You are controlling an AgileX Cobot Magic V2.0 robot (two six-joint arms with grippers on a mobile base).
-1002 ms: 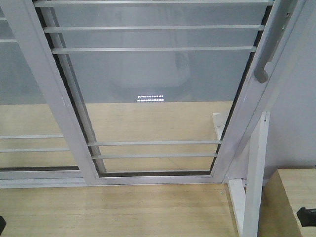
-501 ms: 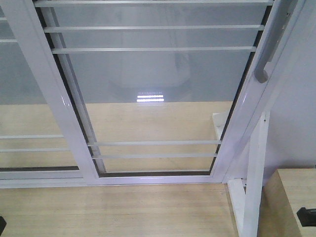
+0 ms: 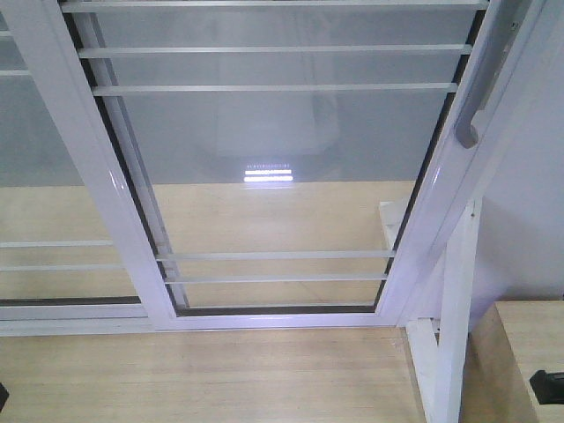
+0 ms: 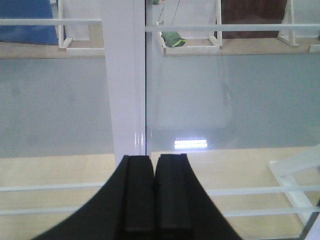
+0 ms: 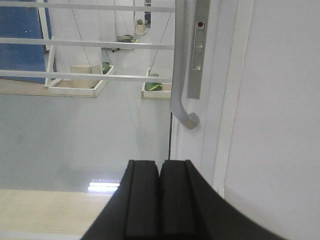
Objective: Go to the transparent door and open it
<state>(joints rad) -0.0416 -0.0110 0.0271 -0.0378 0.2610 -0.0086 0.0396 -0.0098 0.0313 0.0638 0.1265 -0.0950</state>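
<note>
The left gripper (image 4: pixel 154 165) has its fingers (image 4: pixel 139 190) pressed together on nothing. They point at a white frame upright (image 4: pixel 125 75) well to the left of the handle. The right gripper (image 5: pixel 160 170) is closed too, its fingers (image 5: pixel 142 195) flat against each other and empty. It sits just below and slightly left of the handle (image 5: pixel 179 60), apart from it, with the hooked lower end of the handle just above the fingertips.

The lock plate (image 5: pixel 196 50) lies beside the handle, on its right, with a small red mark near the top. Left of the handle the transparent door (image 3: pixel 273 132) spreads its glass and thin white bars. Further left stands the handle-less panel (image 3: pixel 40 132). To the right of the handle is plain white wall. Below it, a white stand (image 3: pixel 454 308) rises from the wooden floor (image 3: pixel 220 370).

Over the last second almost nothing has shifted. The handle (image 3: pixel 476 97) and the frame sit at the same places in the front view. Only the light patch reflected in the glass has turned from dotted to a solid bright band.

That suggests the drive up to the door is over and the base is at rest. The door appears shut against the wall side. Opening it is not begun. The likely next step is for the right arm to spread its fingers and rise to the handle.
</note>
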